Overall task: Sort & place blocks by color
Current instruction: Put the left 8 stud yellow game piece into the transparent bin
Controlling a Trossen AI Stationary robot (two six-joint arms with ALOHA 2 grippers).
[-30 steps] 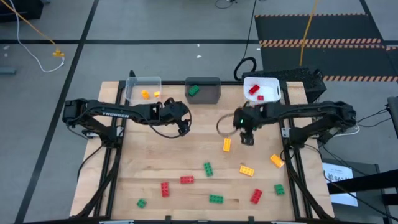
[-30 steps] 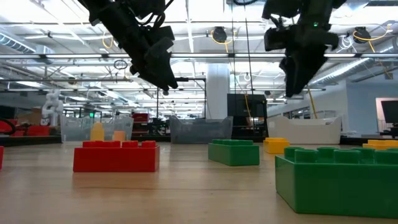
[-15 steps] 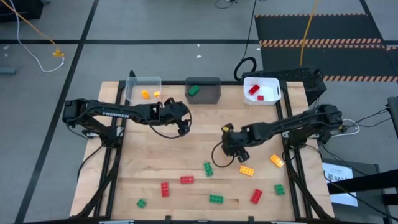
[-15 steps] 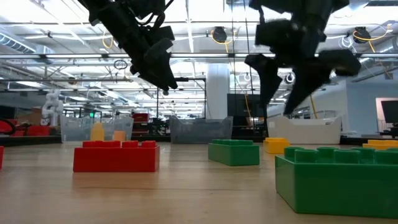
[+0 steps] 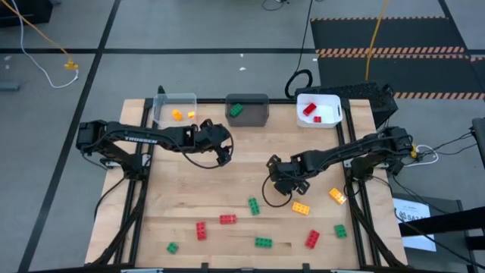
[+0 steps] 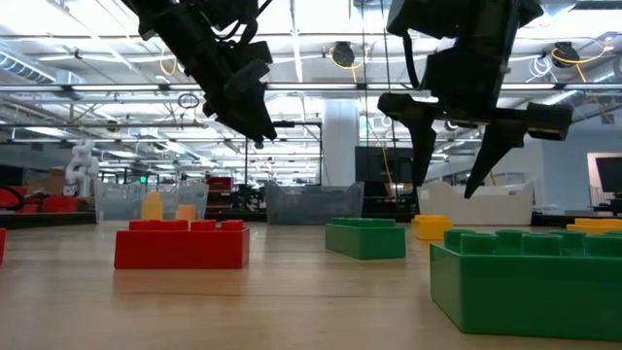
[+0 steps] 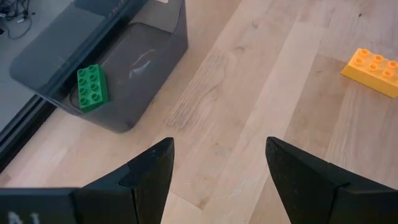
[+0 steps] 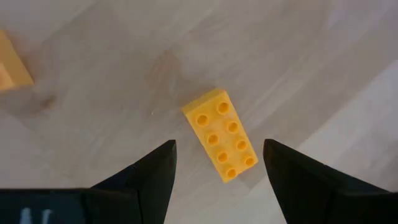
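Note:
A yellow brick (image 8: pixel 221 134) lies flat on the table, studs up. My right gripper (image 8: pixel 219 149) hangs open above it near the table's middle (image 5: pixel 279 182), one finger on either side and clear of it; in the high view the gripper hides the brick. My left gripper (image 5: pixel 223 152) waits open in the air over the far-left part of the table, with nothing between its fingers (image 7: pixel 219 146). Red, green and yellow blocks are scattered across the near half, such as a green one (image 5: pixel 253 205) and a yellow one (image 5: pixel 300 208).
Three bins stand along the far edge: a clear one (image 5: pixel 176 110) holding yellow blocks, a dark grey one (image 5: pixel 248 108) with a green block (image 7: pixel 92 87), and a white one (image 5: pixel 318 108) with red blocks. Bare wood lies between the two grippers.
My right gripper has swung toward the table's left and near edges and come down until it stands over the yellow brick. Its wrist has rolled, so both fingers now show apart in the low view. My left arm has kept still.

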